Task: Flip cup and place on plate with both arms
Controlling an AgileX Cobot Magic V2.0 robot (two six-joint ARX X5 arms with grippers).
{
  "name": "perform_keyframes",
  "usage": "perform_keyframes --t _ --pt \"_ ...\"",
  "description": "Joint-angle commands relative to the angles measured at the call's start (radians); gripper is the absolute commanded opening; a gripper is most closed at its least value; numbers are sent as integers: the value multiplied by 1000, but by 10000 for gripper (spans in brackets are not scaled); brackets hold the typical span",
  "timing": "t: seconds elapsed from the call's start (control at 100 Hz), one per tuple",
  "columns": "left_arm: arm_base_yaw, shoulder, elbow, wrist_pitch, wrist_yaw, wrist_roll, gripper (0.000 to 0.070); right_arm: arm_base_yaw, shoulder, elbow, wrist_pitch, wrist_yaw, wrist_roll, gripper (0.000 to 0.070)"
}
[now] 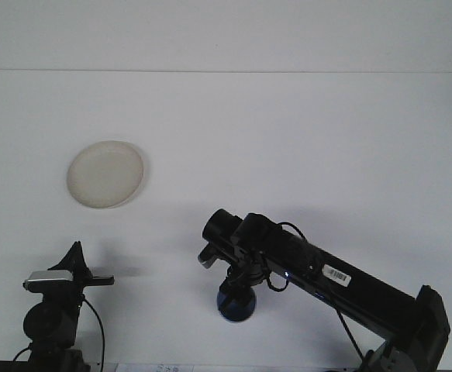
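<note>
White plate sits far from cup.

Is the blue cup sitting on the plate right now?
No, the blue cup is on the table under the right claw, far from the plate.

The right gripper points down into the blue cup, so its fingertips and the cup's top are hidden and its grip cannot be judged. The right arm runs off the bottom edge. The left gripper is closed and empty.
</note>
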Motion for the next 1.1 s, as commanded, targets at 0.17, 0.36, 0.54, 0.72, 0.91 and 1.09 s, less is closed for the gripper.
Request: perform_keyframes --t 0.17,0.36,0.54,0.72,0.91,1.09 --pt "0 -1 -19 14 -3 6 15 8 3 38 11 3 -34 391" --pt "0 -1 -19 14 -3 6 15 -16 -124 43 71 24 -24 390" --pt "0 -1 -19 14 -3 6 15 -21 -362 42 151 192 12 391" --pt "0 -1 -19 14 -3 6 15 -7 -681 -66 292 388 89 390" --pt "0 -1 -19 14 -3 6 15 33 -1094 -420 525 515 164 390" --pt "0 -1 -19 25 -3 6 15 35 -1456 -727 673 559 117 390"
